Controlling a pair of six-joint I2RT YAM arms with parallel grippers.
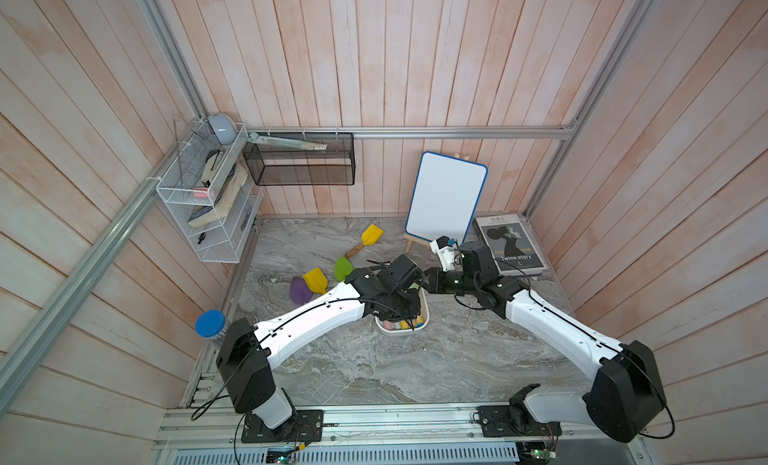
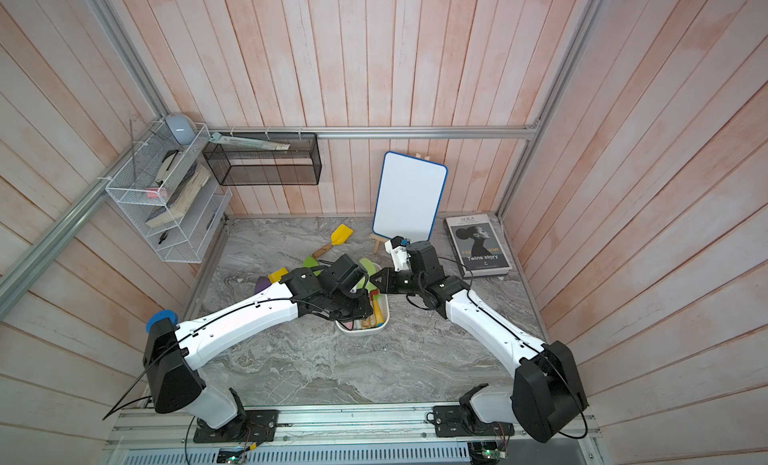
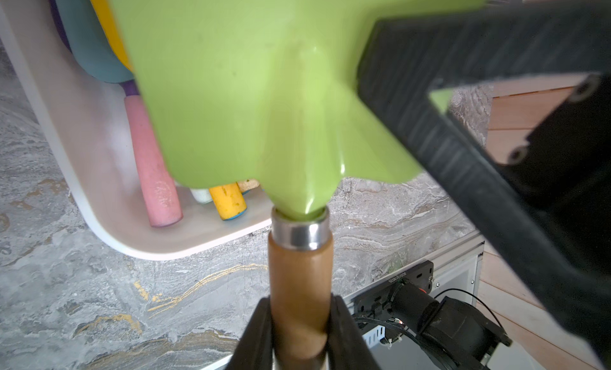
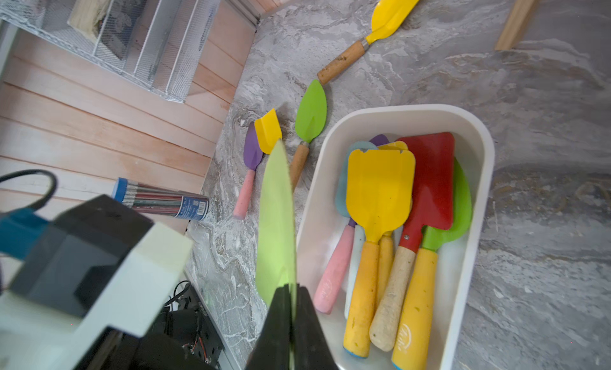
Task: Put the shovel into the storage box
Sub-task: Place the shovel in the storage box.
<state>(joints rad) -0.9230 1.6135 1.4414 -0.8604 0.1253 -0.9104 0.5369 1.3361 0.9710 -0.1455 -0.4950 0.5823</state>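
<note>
Task part done: my left tool clamps the handle of the green shovel and my right tool pinches its blade, not yet inside the storage box, which already holds several; four loose shovels lie at its 10 o'clock.

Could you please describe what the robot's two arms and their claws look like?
The left arm and right arm share one design: smooth, curved white link shells, bulky black joint housings, and thin black cables running along them. The left claw and right claw have matte black tapering fingers, with a ribbed surface and small screws on the frame.
</note>
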